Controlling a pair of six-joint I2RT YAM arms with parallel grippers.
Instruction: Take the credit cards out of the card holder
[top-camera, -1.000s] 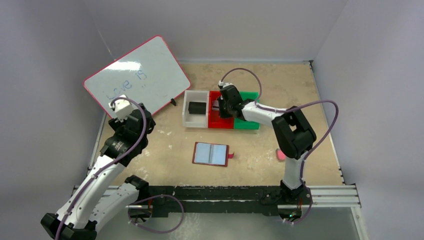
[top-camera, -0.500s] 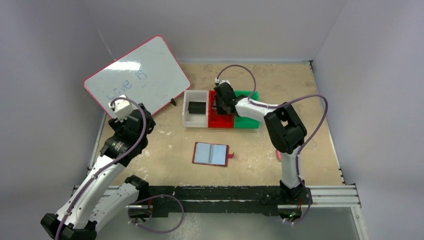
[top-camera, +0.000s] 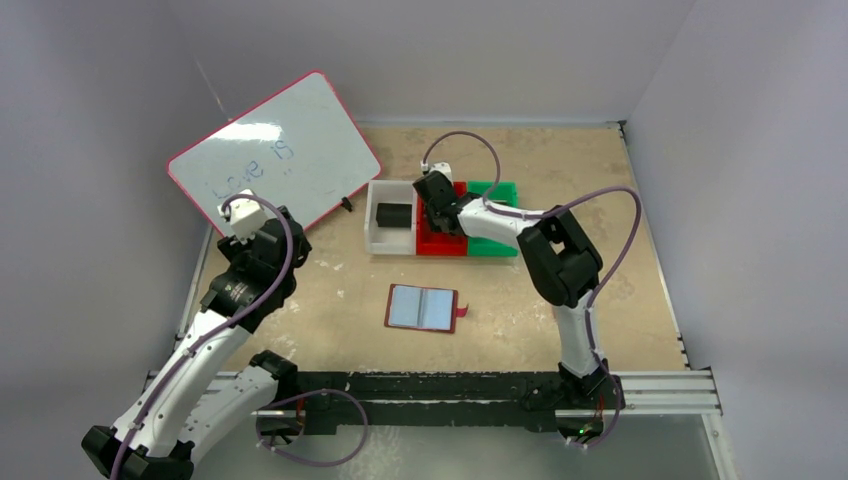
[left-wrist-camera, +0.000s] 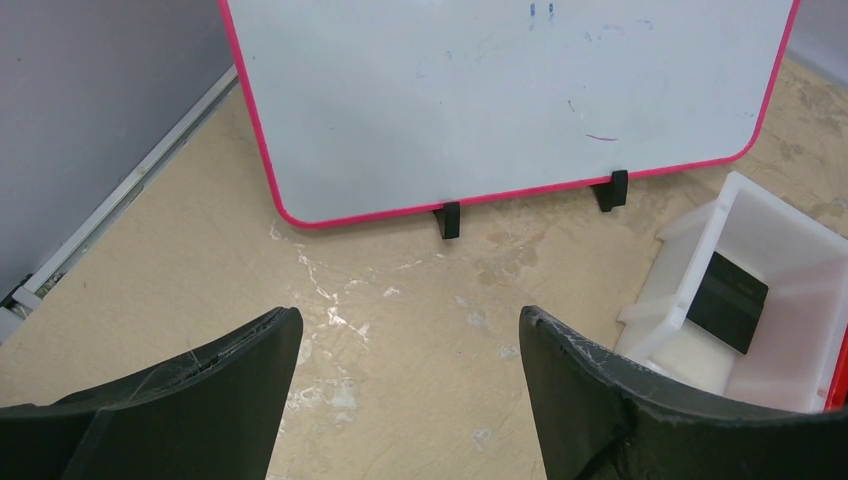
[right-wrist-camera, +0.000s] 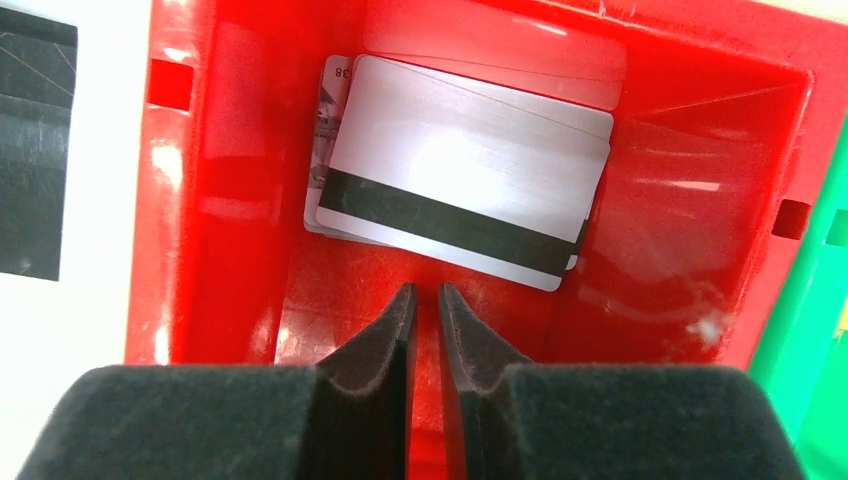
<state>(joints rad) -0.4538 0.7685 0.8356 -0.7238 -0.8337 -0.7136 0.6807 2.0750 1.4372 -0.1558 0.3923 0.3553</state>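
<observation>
The card holder (top-camera: 425, 308) lies open on the table in front of the bins, its pale blue sleeves facing up. Two or more credit cards (right-wrist-camera: 460, 190) lie stacked in the red bin (right-wrist-camera: 240, 200); the top one is silver-grey, back side up with its black stripe showing. My right gripper (right-wrist-camera: 427, 290) hangs over that bin (top-camera: 430, 243), just short of the cards, open by a narrow slit with nothing between the fingers. A black card (left-wrist-camera: 727, 300) rests in the white bin (left-wrist-camera: 770, 210). My left gripper (left-wrist-camera: 410, 315) stands wide open and empty above bare table by the whiteboard.
A pink-framed whiteboard (top-camera: 275, 155) stands propped at the back left, on small black feet. The white bin (top-camera: 390, 245), the red bin and a green bin (top-camera: 497, 248) sit side by side behind the card holder. Grey walls close in the table.
My right gripper has shifted left, from the red and green bins' boundary to over the red bin, and its elbow followed. The left arm and card holder have not moved.
</observation>
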